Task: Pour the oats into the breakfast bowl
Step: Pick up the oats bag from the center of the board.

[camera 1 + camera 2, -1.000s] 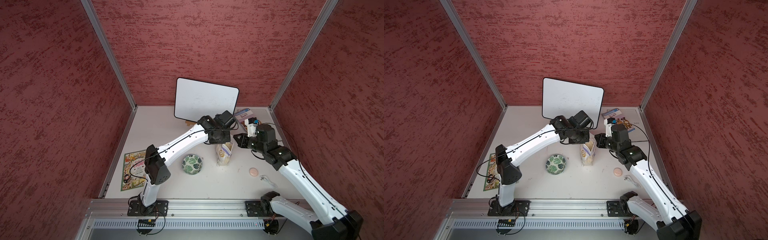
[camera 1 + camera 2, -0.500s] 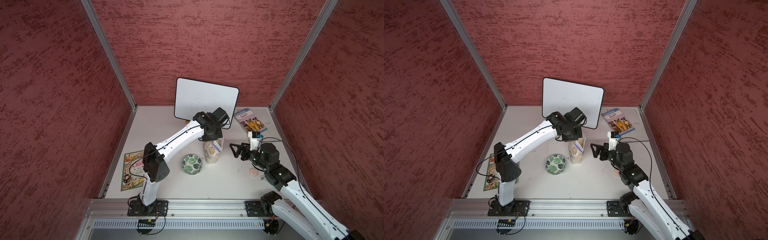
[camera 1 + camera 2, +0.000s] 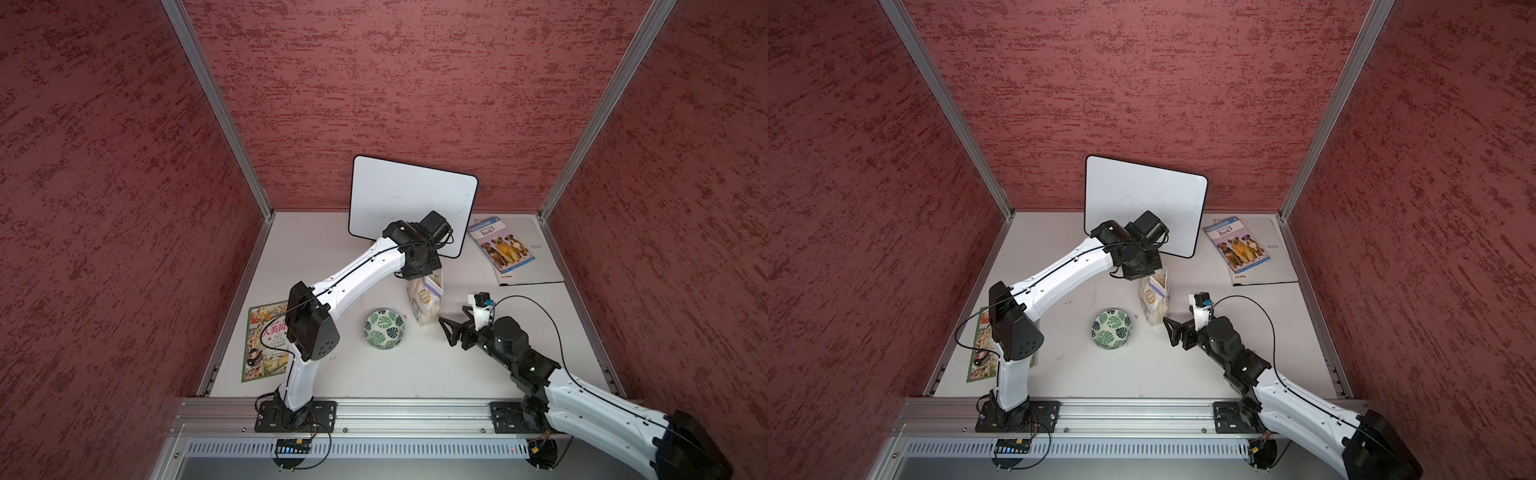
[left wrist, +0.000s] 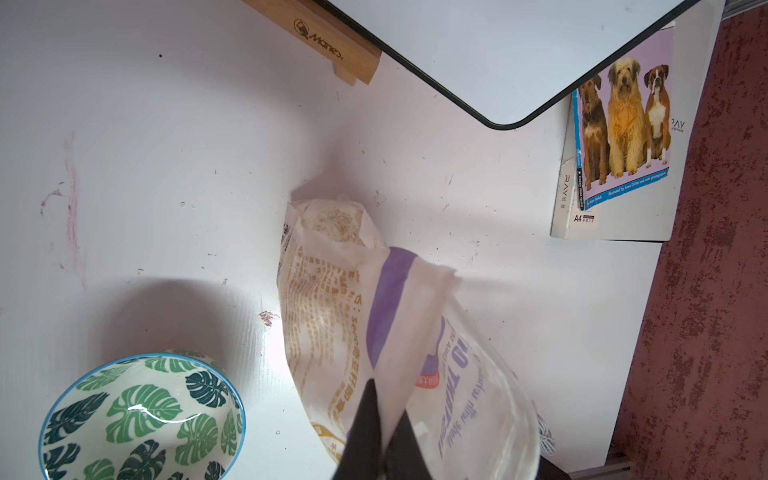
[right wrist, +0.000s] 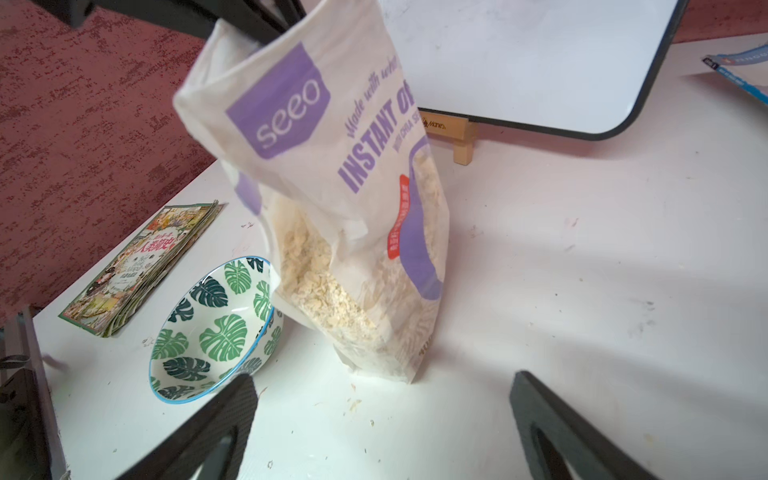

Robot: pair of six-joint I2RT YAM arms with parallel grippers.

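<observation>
The pouch of oats (image 3: 424, 301) stood with its base on the table (image 3: 415, 374) just beside the bowl (image 3: 384, 329), which was empty, so the pour itself had not begun. The left gripper (image 4: 384, 399) was clamped on the pouch's top edge, while the right gripper (image 3: 445, 331), on the pouch's side away from the bowl, had its jaws spread wide and touched nothing. The next move likely called for bringing the right gripper in to the pouch's lower side and closing its jaws there.
</observation>
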